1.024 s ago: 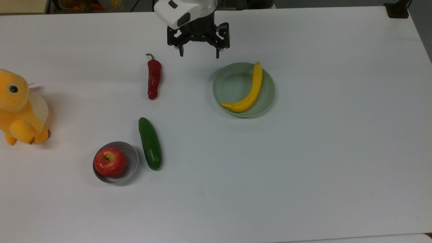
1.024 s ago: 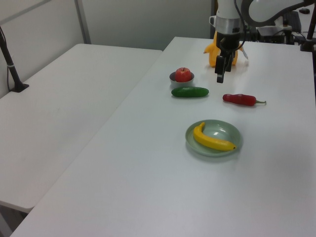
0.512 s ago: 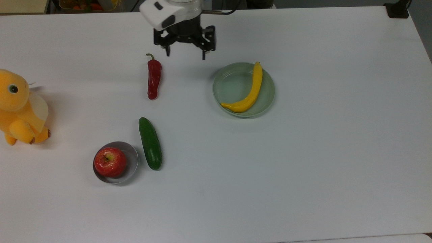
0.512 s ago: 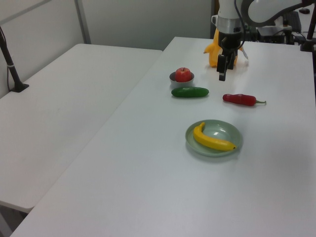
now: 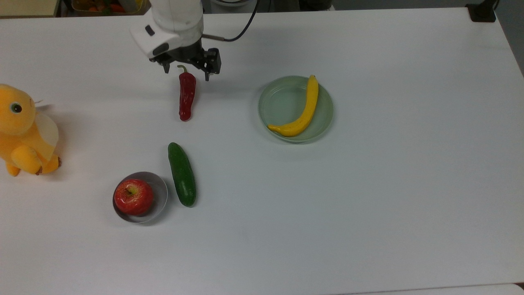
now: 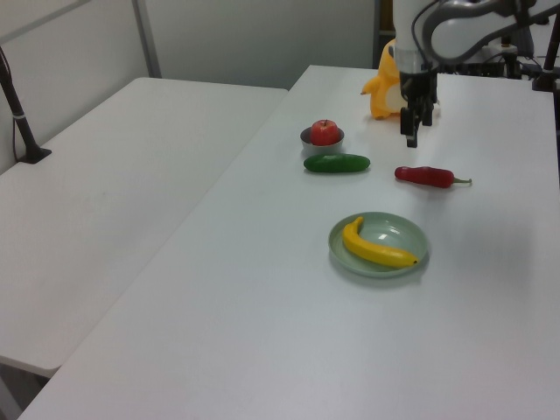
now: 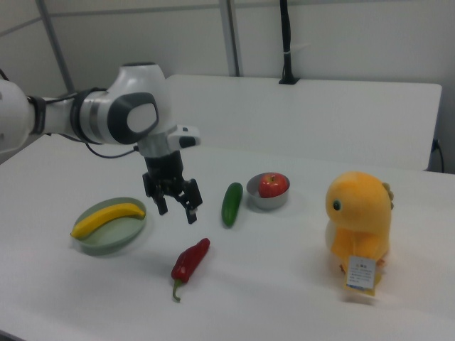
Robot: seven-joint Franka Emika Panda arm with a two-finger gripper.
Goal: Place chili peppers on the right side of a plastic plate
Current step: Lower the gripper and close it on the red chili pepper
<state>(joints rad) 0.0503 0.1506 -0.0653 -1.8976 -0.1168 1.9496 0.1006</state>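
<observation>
Now poised above the stem end of the chili pepper (image 5: 187, 95), the gripper (image 5: 186, 73) has swung across from a spot nearer the plate (image 5: 272, 106) over the past second, its fingers spread wide with nothing between them. Seen in the top view, the two fingertips straddle the pepper's curled green stem; the right view shows the gripper well above the table (image 5: 368, 205), with the pepper lying flat beneath and slightly forward of it. The pepper itself has not budged, resting on the bare tabletop well to the top view's left of the pale green plate, which carries a banana (image 5: 301, 110) along the top view's right half. A cucumber (image 5: 182, 174), an apple (image 5: 133, 196) in a small grey bowl (image 5: 161, 192) and a yellow plush toy (image 5: 24, 131) sit undisturbed elsewhere on the table.

The sideways shift suggests the approach phase is nearly over and the pick-up has yet to begin. A descent would likely come next, probably with the gripper moved toward the pepper's thicker middle for a surer hold. Nothing has been carried to the plate so far.
</observation>
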